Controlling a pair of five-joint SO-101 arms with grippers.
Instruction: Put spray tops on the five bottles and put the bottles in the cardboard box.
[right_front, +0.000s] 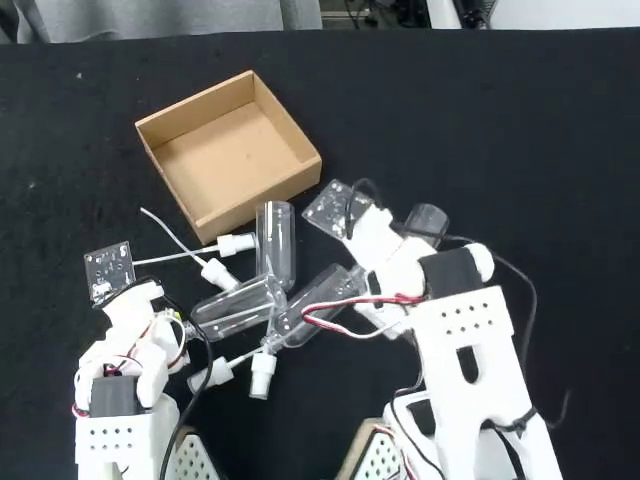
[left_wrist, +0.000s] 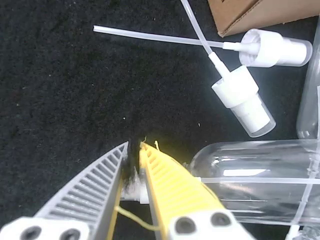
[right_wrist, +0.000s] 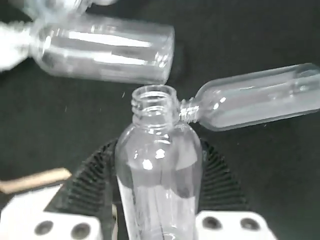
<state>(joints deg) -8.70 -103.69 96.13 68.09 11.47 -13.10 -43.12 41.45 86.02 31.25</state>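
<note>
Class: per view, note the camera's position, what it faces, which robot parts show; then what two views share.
High view: fixed above, looking down on the table; both arms show.
Left wrist view: on that wrist, facing spray tops; left gripper shows.
Right wrist view: on that wrist, right gripper holding a bottle.
Shared: cardboard box, high and left wrist views.
</note>
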